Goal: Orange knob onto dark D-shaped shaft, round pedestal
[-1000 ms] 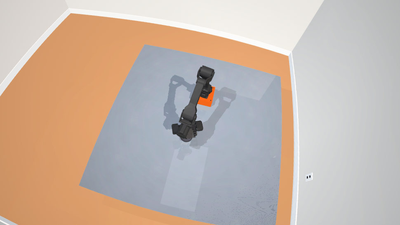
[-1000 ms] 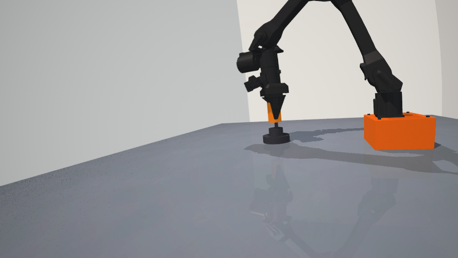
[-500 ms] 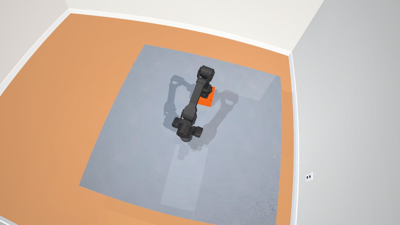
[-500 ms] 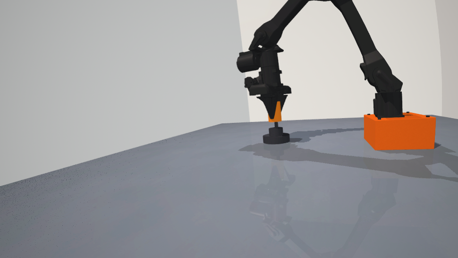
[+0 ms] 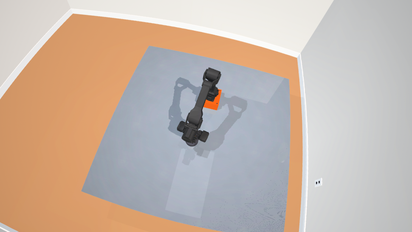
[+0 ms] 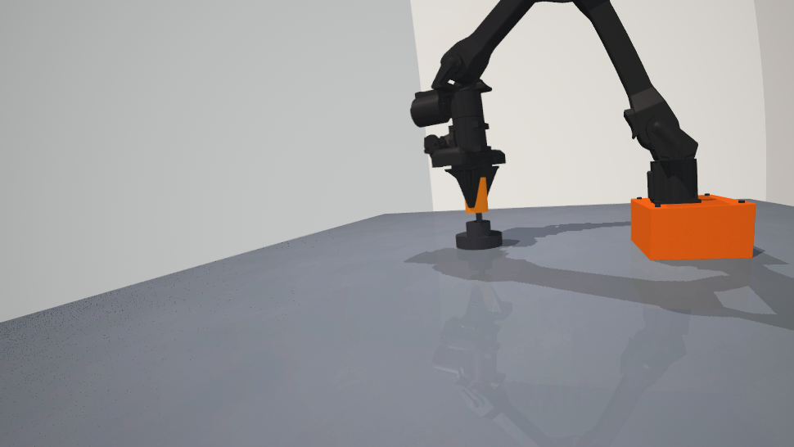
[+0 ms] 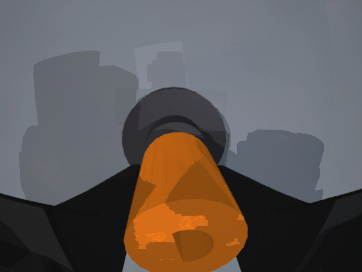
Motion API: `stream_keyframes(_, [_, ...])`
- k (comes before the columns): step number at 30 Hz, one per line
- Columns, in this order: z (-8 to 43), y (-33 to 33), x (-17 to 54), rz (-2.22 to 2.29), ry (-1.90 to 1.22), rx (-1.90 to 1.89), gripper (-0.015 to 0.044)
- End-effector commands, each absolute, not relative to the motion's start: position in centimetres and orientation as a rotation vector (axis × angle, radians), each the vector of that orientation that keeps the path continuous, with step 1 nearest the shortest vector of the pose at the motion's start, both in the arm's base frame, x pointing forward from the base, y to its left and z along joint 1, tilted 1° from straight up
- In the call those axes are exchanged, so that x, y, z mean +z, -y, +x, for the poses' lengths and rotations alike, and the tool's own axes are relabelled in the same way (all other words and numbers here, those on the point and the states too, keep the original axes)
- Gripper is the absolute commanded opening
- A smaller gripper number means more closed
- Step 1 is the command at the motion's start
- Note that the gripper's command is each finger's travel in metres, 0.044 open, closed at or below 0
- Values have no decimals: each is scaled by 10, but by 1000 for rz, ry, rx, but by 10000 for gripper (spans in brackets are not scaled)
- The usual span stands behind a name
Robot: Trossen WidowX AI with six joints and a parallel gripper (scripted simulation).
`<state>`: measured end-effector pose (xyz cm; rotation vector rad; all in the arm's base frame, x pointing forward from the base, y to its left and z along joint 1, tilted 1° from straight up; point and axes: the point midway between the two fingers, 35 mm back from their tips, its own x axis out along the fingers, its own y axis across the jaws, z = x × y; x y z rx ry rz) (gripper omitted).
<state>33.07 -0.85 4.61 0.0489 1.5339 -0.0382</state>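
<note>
The orange knob [image 6: 483,200] [image 7: 180,175] is upright between the fingers of my gripper [image 6: 477,201], which is shut on it. In the wrist view black fingers press it from left and right, and its top face shows a D-shaped hole [image 7: 196,245] with the flat side to the left. The round dark pedestal [image 6: 479,241] [image 7: 175,102] stands right below. A short length of dark shaft [image 6: 479,217] shows between the knob's bottom and the pedestal's raised collar. Whether the shaft's tip is inside the knob is hidden. In the top view only the pedestal's edge [image 5: 192,144] shows under the arm.
The arm's base stands on an orange block [image 5: 211,105] [image 6: 701,232], to the right of the pedestal in the exterior view. The arm arches from it over to the pedestal. The grey mat [image 5: 138,144] lies under everything, with arm shadows and reflections on it.
</note>
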Motion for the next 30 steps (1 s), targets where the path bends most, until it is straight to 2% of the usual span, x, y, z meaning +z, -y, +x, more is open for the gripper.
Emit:
stream_keyframes(1, [331,9,46,51,-1531,-42,0])
stream_keyframes(16, [331,8,51,51,-1531,-41,0])
stream_keyframes(30, [332,9,48,217,-1522,-202,0])
